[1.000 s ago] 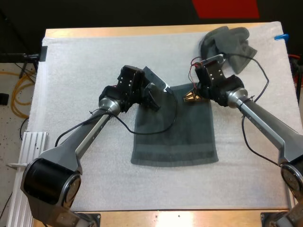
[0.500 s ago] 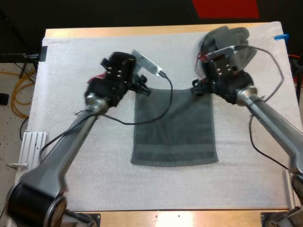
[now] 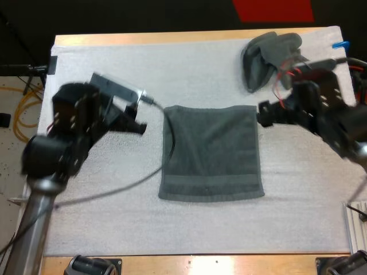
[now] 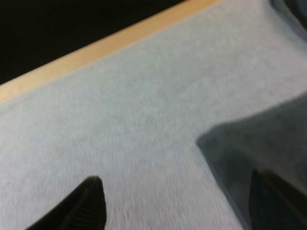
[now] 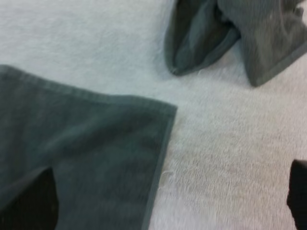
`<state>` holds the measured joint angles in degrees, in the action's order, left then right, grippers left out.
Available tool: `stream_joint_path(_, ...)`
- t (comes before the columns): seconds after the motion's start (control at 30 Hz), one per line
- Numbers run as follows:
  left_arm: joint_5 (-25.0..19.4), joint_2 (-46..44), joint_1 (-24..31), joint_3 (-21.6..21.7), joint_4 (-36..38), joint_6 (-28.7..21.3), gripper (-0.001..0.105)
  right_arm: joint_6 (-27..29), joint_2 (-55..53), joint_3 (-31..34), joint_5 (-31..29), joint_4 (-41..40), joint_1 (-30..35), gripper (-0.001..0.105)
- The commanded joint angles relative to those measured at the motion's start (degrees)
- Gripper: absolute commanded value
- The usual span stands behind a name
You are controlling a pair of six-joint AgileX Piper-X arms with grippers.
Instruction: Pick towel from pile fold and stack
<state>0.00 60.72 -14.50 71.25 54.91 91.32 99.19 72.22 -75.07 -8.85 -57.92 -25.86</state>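
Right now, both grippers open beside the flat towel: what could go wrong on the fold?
1. The crumpled towel lies close to the flat towel's far right corner; the right gripper, open there, might snag it.
2. The flat towel's left edge lies flat, but the left gripper, open beside it, may pinch unevenly and skew the fold.
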Motion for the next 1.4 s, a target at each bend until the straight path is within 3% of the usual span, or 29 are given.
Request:
stream_joint_path(0.0, 0.0, -3.2, 0.1, -0.4, 3.2, 0.6, 0.061, -0.7, -3.0, 1.5, 1.9, -2.2, 0.3, 0.094)
stream_joint_path(0.17, 0.0, -11.0, 0.1, -3.2, 7.0, 0.7, 0.061, -4.1, -11.8, 9.1, 2.6, -4.8, 0.3, 0.094)
stream_joint_path(0.4, 5.5, -21.1, 0.1, -12.4, 10.1, 6.2, 0.061, -7.2, -25.0, 20.7, 8.5, -7.8, 0.3, 0.094)
stream_joint_path(0.6, 6.1, -27.4, 0.1, -19.5, 11.1, 7.2, 0.061, -12.9, -30.6, 26.9, 10.4, -7.5, 0.3, 0.094)
stream_joint_path(0.87, 6.5, -28.7, 0.1, -28.2, 7.8, 7.5, 0.061, -22.4, -27.8, 39.5, 10.4, 4.1, 0.3, 0.094)
stream_joint_path(0.93, 9.2, -28.7, 0.1, -30.3, 6.4, 7.9, 0.061, -24.8, -25.8, 42.9, 11.1, 8.5, 0.3, 0.094)
stream_joint_path(1.13, 12.3, -28.7, 0.1, -31.8, 3.8, 8.8, 0.061, -29.7, -17.9, 48.4, 17.9, 19.3, 0.3, 0.094)
stream_joint_path(1.37, 12.7, -28.7, 0.1, -31.8, 3.4, 8.9, 0.061, -32.3, -7.8, 48.8, 26.2, 27.9, 0.3, 0.094)
